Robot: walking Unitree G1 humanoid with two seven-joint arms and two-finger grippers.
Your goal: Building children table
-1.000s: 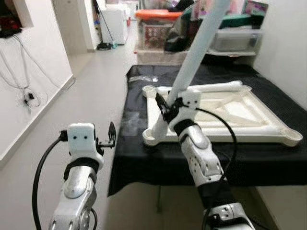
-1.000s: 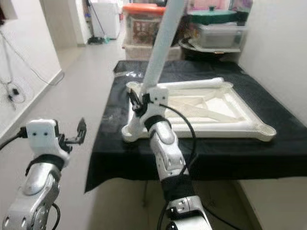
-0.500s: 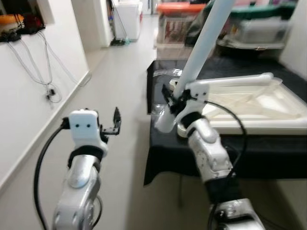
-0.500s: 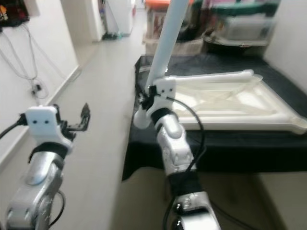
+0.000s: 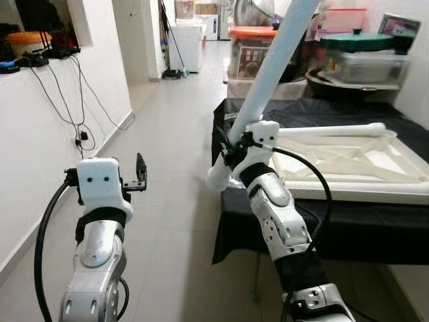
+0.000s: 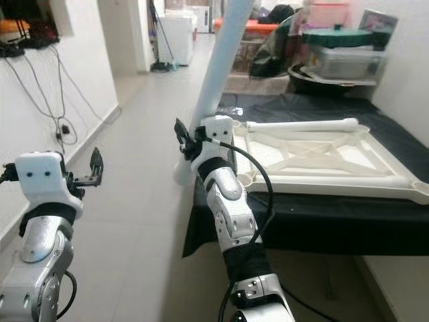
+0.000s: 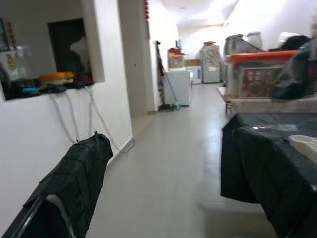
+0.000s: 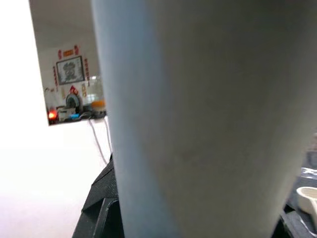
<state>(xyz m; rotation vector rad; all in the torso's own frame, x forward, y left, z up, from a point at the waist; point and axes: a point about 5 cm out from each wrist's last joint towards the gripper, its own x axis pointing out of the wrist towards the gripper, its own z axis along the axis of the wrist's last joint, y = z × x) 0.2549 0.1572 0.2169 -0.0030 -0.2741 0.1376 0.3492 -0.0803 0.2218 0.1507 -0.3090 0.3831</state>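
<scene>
The right gripper [image 5: 228, 153] fingers clamp the white table leg [image 5: 268, 75], which next needs seating in the tabletop's [image 5: 348, 164] corner socket; the left gripper [image 5: 139, 180] idles, fingers' state unclear

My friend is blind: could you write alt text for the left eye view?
The right gripper holds a long white table leg tilted upward beside a black-draped table carrying an upside-down white tabletop. The left gripper hangs empty over the hallway floor.
</scene>
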